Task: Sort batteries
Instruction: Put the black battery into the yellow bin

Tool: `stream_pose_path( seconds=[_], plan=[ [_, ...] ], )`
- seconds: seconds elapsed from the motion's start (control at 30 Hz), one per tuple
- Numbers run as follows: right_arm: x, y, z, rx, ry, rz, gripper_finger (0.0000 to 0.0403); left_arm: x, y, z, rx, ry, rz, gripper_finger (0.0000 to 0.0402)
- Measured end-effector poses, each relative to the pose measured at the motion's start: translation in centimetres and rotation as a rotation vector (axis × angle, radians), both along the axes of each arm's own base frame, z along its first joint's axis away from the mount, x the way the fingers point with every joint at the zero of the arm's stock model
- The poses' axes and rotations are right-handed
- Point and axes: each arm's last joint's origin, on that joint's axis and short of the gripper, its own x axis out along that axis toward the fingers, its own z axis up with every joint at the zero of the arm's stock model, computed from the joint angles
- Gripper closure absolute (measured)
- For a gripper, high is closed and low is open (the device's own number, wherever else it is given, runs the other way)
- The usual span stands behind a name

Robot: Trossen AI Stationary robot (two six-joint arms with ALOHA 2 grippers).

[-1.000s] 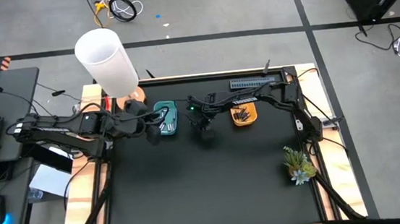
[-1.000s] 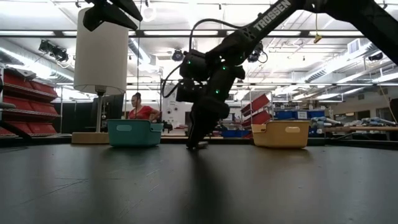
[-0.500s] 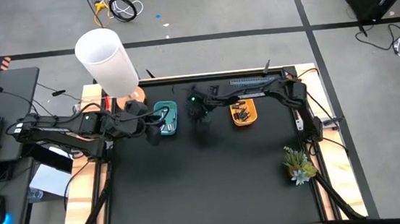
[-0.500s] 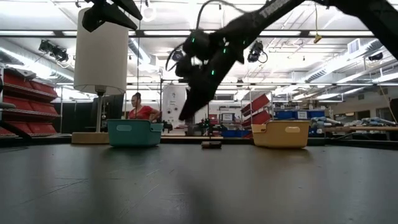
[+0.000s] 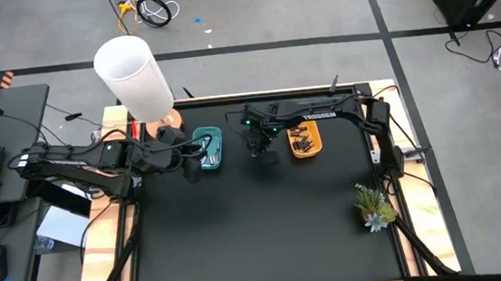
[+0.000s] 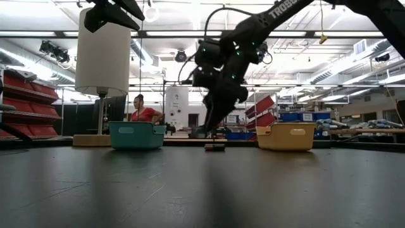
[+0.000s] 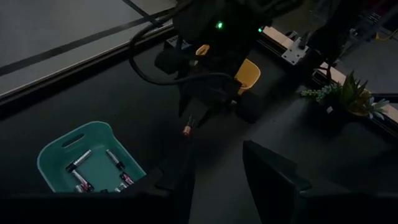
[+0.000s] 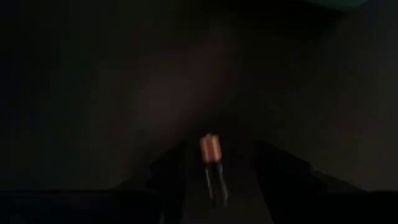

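Observation:
My right gripper (image 5: 256, 148) hovers above the dark table between the teal tray (image 5: 208, 150) and the yellow tray (image 5: 305, 141), open above a dark battery with a copper end (image 7: 187, 129). Whitish and dark batteries (image 7: 81, 163) lie in the teal tray; dark ones (image 5: 302, 140) lie in the yellow tray. The copper-ended battery lies on the table under the right gripper. My left gripper (image 7: 217, 186) waits, open, at the teal tray's near left corner (image 5: 194, 168). My right gripper holds nothing between its two fingers, with the fingers pointing down. The battery lies flat beneath the fingertips. It is lying on the table.
A tall white cylinder (image 5: 133, 73) stands at the far left corner, a small plant (image 5: 374, 207) at the right edge, a dark strip (image 5: 315, 104) along the far edge. The table's near half (image 5: 259, 240) is open room. A person (image 6: 143, 113) shows far behind.
My right gripper has risen from the table surface, swung slightly toward the far left, then come back toward the yellow tray while staying raised. The battery on the table now shows below it.

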Motion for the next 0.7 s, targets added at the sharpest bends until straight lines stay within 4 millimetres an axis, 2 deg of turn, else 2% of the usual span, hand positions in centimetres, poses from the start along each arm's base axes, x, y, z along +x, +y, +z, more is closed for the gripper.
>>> stream_pose_path(
  seconds=[0.17, 0.43, 0.57, 0.7],
  plan=[
    [-1.1, 0.0, -2.1, 0.012, 0.039, -0.009, 0.0214, 0.0, 0.0, 0.0, 0.0, 0.001, 0.0, 0.0255],
    [-1.9, 0.6, -3.8, -0.004, 0.076, -0.01, 0.0233, 0.0, 0.0, 0.0, 0.001, 0.001, 0.0, 0.0255],
    [-2.4, 0.8, -4.5, -0.001, 0.088, -0.01, 0.0269, 0.0, 0.0, 0.0, 0.001, 0.002, 0.0, 0.0255],
    [-2.9, 0.9, -5.0, -0.006, 0.108, -0.024, 0.0327, 0.0, 0.0, 0.0, 0.001, 0.001, 0.0, 0.0255]
  ],
)
